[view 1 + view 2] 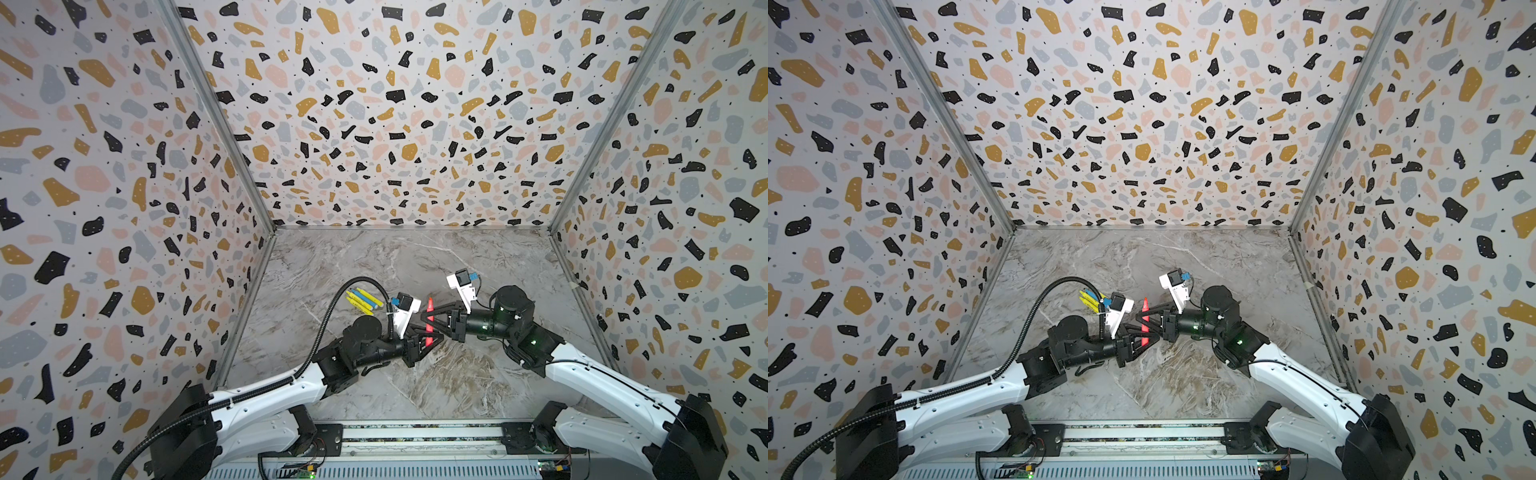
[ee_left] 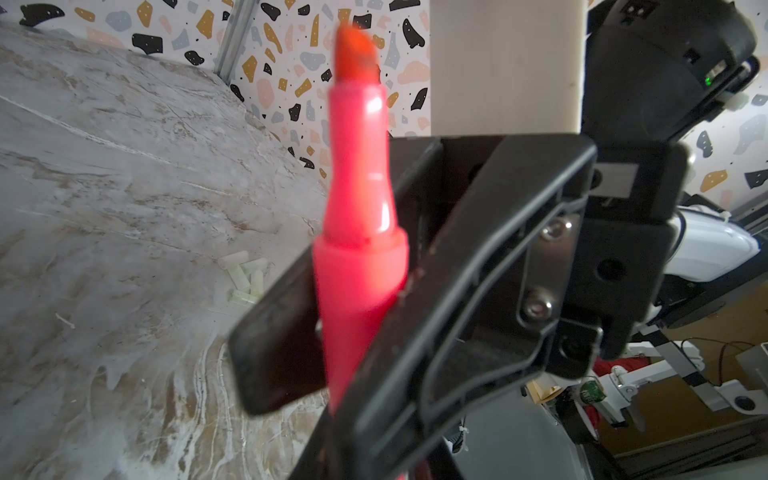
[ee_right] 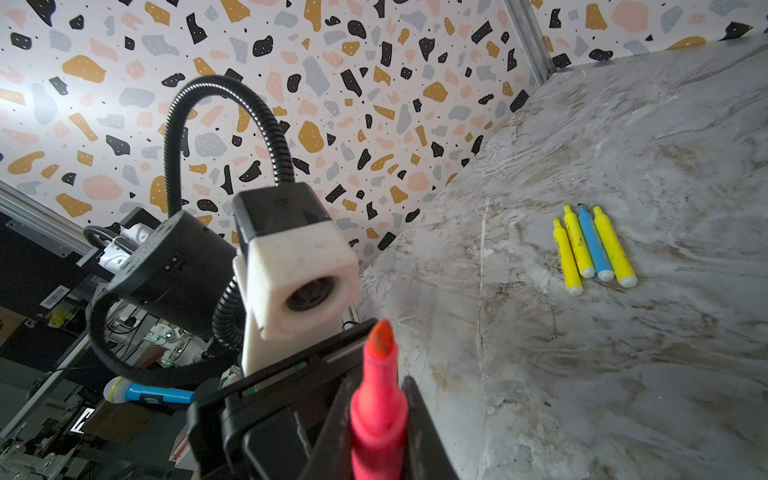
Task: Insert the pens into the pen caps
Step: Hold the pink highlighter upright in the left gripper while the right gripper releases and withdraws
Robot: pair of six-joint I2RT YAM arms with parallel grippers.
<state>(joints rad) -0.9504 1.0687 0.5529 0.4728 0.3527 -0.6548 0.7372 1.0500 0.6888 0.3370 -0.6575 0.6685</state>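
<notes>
pink-red pen [image 1: 430, 306] is held clear of the table [image 1: 374, 257], over its middle, tip bare. right gripper [image 1: 428, 319] is clamped on the barrel. left gripper [image 1: 432, 340] is set about the pen's lower end; whether it grips cannot be told. three yellow pens [image 3: 614, 249] and one blue pen [image 3: 594, 245] are laid side by side toward the left edge. pale caps [image 2: 245, 274] are heaped on the table

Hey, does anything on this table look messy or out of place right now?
Only the pale caps: they lie in a loose jumble pointing different ways, while the yellow and blue pens lie neatly side by side. Nothing spilled or broken shows.
</notes>
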